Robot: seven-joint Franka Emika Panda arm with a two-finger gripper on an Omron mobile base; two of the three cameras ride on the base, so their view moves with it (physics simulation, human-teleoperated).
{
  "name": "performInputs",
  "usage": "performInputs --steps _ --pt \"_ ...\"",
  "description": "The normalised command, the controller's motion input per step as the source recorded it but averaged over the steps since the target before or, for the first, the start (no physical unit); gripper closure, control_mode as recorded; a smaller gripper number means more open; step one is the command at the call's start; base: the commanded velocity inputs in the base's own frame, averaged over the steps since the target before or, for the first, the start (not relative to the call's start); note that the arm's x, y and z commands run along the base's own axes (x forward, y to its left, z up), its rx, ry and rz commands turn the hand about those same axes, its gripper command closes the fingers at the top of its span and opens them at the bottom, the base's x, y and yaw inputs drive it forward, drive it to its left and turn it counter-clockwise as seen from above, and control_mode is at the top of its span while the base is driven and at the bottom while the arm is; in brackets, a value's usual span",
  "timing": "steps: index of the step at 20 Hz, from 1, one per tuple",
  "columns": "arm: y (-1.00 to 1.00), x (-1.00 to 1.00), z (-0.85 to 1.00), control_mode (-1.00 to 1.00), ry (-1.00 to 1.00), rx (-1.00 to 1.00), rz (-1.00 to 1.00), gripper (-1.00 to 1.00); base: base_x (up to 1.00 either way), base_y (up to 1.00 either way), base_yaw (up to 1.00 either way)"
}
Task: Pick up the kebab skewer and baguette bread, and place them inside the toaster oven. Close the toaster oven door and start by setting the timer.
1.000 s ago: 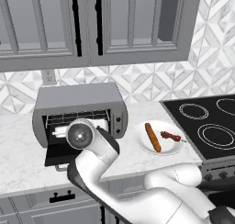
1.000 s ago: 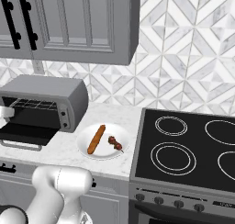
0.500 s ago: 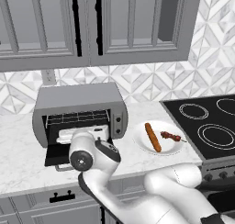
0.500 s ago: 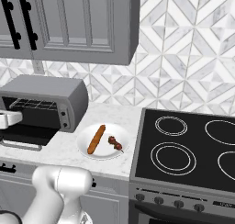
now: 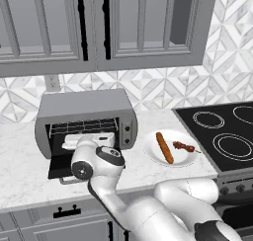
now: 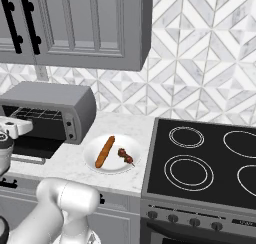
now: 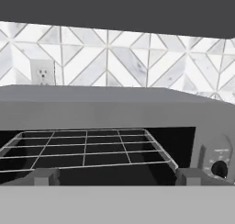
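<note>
Toaster oven [image 7: 114, 110]: open, dark inside, straight ahead
Wire rack [image 7: 87, 149]: bare
Timer knob [image 7: 219, 169]: right
Wall outlet [image 7: 42, 72]: upper left

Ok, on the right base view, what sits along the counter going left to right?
Toaster oven → baguette bread → kebab skewer, both on the white plate → black stovetop.
</note>
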Motion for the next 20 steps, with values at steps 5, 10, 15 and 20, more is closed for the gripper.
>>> performInputs --steps 5,10,15,20 --pt "0.1 0.19 -0.07 -1.0 -0.11 0.0 -0.12 -1.0 0.0 0.0 0.0" --pt "0.0 0.26 0.0 -1.0 -0.15 0.0 -0.09 -1.0 0.0 0.0 0.0" --pt "0.0 0.36 0.0 -1.0 -0.04 0.0 -0.05 -1.0 0.0 0.0 0.0" --pt "0.0 0.31 -0.1 -1.0 0.0 0.0 0.0 -1.0 0.0 0.0 0.0"
